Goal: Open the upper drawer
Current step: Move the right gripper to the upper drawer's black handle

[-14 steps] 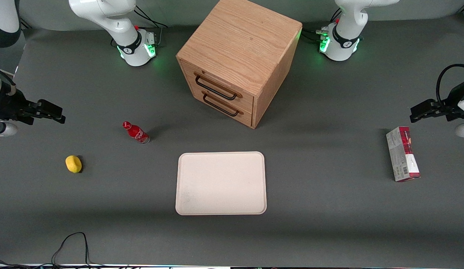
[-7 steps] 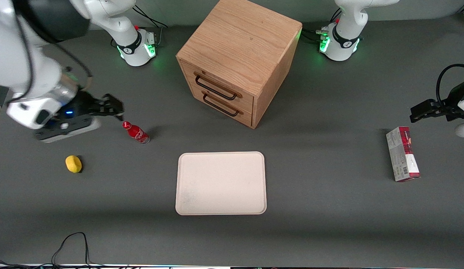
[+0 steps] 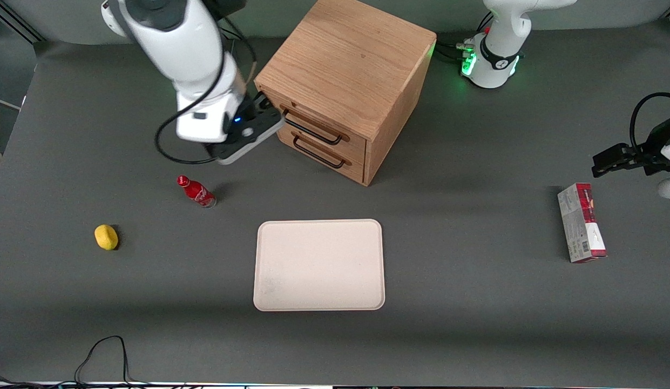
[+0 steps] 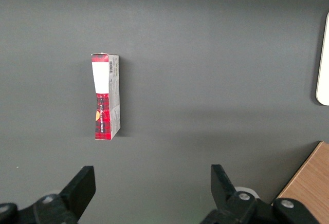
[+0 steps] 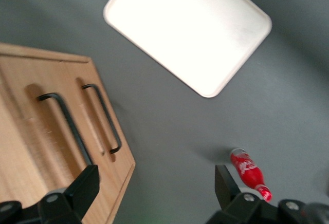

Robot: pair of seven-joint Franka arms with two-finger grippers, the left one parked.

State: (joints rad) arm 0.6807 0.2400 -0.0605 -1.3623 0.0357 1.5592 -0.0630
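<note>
The oak cabinet (image 3: 345, 59) stands at the back middle of the table. Its upper drawer (image 3: 313, 120) is shut, with its long black wire handle (image 3: 311, 129) across the front. The lower drawer (image 3: 324, 153) below it is shut too. My right gripper (image 3: 268, 109) is open and empty, in front of the cabinet at the end of the upper handle nearest the working arm. In the right wrist view the gripper (image 5: 155, 185) spans the cabinet's lower front edge, one finger (image 5: 85, 183) close to the end of the upper handle (image 5: 64, 126).
A red bottle (image 3: 196, 192) stands on the table nearer the front camera than the gripper, and it shows in the right wrist view (image 5: 249, 175). A yellow lemon (image 3: 106, 237), a pale tray (image 3: 318, 302) and a red-and-grey box (image 3: 581, 222) lie nearer the front camera.
My right arm has swung from the working arm's end of the table, past the red bottle, up to the cabinet's front at the upper handle. The drawers have not moved.
</note>
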